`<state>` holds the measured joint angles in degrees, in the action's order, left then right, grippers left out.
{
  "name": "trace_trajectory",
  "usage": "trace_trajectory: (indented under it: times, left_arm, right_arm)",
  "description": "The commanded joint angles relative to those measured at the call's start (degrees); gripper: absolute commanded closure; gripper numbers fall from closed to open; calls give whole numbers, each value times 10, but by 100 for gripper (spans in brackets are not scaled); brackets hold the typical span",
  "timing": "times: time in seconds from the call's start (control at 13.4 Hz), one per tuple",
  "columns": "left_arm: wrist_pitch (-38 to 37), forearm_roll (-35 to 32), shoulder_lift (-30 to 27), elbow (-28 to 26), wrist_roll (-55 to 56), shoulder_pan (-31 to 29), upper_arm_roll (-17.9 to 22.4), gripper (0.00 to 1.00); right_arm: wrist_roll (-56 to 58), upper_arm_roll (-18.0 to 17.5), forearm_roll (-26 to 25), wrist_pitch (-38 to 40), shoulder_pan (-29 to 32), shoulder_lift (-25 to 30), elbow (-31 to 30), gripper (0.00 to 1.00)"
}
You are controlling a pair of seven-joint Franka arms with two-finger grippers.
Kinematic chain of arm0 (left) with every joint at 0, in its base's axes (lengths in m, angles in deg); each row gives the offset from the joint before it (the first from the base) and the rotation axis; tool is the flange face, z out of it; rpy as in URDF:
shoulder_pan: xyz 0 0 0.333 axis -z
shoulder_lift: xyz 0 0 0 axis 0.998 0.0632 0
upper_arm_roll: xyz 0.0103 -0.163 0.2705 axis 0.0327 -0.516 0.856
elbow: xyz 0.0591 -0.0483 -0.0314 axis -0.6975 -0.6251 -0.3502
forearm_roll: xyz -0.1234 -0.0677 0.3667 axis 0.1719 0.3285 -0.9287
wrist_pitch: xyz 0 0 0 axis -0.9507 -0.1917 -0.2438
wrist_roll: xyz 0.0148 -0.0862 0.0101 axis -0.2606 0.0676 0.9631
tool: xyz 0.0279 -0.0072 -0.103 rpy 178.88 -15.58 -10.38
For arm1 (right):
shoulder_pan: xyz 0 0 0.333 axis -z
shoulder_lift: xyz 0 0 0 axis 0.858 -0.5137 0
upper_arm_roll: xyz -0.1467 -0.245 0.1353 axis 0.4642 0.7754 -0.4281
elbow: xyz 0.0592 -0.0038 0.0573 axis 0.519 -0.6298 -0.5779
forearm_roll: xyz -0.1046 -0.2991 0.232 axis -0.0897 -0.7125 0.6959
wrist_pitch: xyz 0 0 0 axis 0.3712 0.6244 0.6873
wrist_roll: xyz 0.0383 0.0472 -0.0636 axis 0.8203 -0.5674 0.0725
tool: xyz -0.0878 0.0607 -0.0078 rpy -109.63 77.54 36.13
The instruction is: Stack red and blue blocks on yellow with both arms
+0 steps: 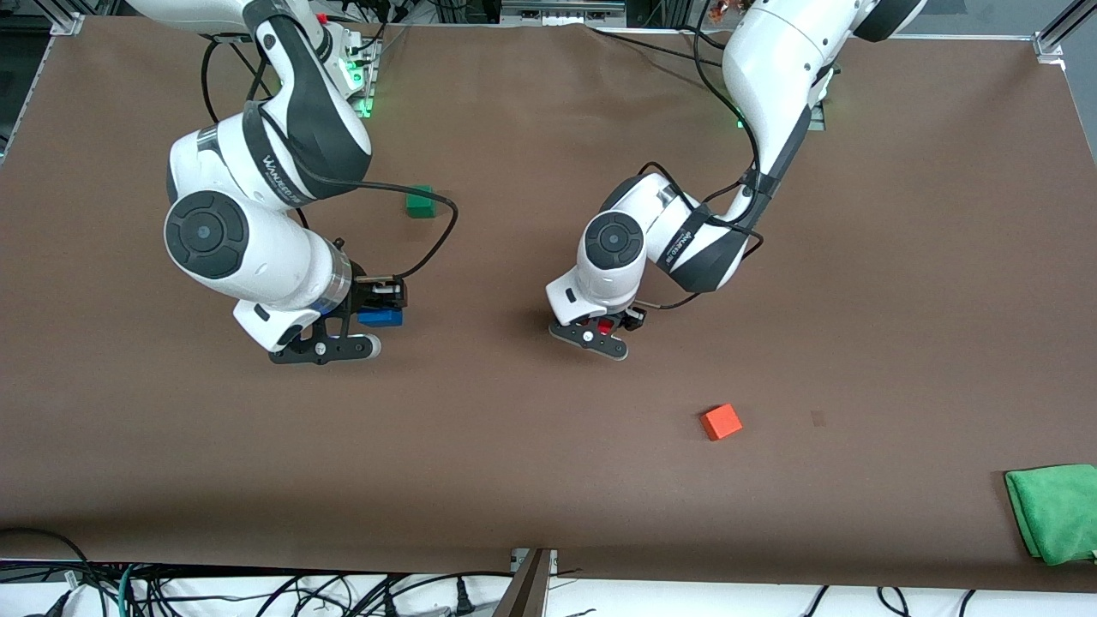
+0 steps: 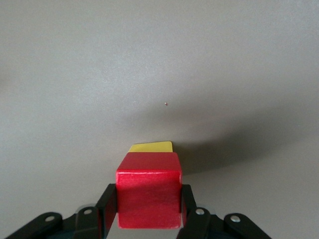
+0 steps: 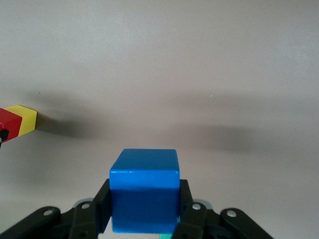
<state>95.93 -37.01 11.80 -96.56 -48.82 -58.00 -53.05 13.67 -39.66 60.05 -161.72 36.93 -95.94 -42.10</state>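
From the front, the blue block [image 1: 380, 317] is seen pinched in the right hand [image 1: 370, 324] above the desk [image 1: 548, 480]; the left hand [image 1: 605, 329] is closed on the red block [image 1: 605, 326].

In the left wrist view, red is carried by two flat faces, partly over the yellow cube [image 2: 151, 147].

In the right wrist view, blue is clamped likewise; these matte cubes are judged light, rigid, unslippery.

Blue block [image 1: 380, 317] in right gripper [image 1: 360, 330], red block [image 1: 605, 326] in left gripper [image 1: 600, 332].

The brown table [image 1: 548, 480] carries a green cube [image 1: 419, 201], an orange-red cube [image 1: 721, 422], a green cloth [image 1: 1056, 511], and seemingly the yellow cube [image 2: 151, 147].
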Motion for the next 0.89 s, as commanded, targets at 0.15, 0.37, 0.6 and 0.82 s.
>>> trace_trajectory:
  times: [0.15,0.37,0.6,0.82]
  left_arm:
    - [6,-15,-19,-33,13,-2,0,100]
    - [6,-15,-26,-42,12,-4,0,100]
    - [7,-15,-31,-49,11,-5,-1,100]
    - [25,-12,-28,-47,13,-5,0,100]
  right_arm:
    - [-15,1,6,3,-9,-8,19,82]
    - [-48,1,6,-3,-23,-9,19,82]
    - [-95,1,6,-8,-45,-10,19,81]
    - [-125,1,6,-22,-60,-13,19,79]
